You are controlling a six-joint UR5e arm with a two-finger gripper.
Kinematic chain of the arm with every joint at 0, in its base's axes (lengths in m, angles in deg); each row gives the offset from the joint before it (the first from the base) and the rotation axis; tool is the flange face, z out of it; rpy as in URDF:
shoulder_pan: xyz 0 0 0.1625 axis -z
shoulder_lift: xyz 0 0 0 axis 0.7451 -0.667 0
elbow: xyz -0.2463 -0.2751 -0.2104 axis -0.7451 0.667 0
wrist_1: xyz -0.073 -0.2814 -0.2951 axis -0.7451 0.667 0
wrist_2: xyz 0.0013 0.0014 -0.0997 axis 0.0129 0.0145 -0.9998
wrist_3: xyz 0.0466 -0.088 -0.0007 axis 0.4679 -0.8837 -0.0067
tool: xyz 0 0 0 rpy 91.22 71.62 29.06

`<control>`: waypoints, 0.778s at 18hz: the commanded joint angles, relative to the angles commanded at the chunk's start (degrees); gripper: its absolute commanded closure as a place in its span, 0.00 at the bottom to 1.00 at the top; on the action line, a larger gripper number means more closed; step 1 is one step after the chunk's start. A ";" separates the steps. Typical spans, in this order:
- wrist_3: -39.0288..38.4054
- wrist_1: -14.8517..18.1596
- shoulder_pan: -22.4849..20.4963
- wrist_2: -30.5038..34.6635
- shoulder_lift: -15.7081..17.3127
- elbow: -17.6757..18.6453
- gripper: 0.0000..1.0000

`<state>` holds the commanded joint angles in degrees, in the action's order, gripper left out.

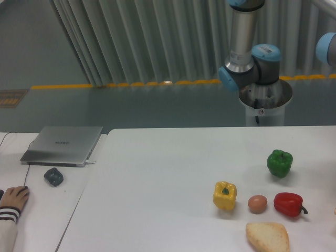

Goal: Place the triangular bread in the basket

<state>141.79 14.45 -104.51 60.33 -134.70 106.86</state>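
Bread [268, 237] golden-tan; peppers yellow [224, 195], green [279, 163], red [288, 204]; egg [257, 203] brownish, perhaps orange; table [157, 173] white.

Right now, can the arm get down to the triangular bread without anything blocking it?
Probably yes: the triangular bread lies flat and uncovered, apart from the egg and red pepper behind it. The gripper is out of view.

I can read no text anywhere. The closed laptop [62, 145] near the far right corner of the side table [37, 220] carries a small mark in the middle of its lid, too blurred for me to make out. A small label [258, 111] sits on my arm's pedestal [265, 105] behind the table, its print too tiny to read.
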 joint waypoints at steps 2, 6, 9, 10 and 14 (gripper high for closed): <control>-6.07 -0.18 2.02 -0.09 -0.44 -1.05 0.00; -16.27 -0.27 4.66 -0.09 -0.44 -1.32 0.00; -24.88 -0.36 5.10 0.26 -0.44 -1.23 0.00; -28.22 -0.44 5.28 0.26 -0.44 -1.06 0.00; -42.27 -1.50 8.00 3.94 -2.01 -1.05 0.00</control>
<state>99.51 12.95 -96.51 64.27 -136.71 105.81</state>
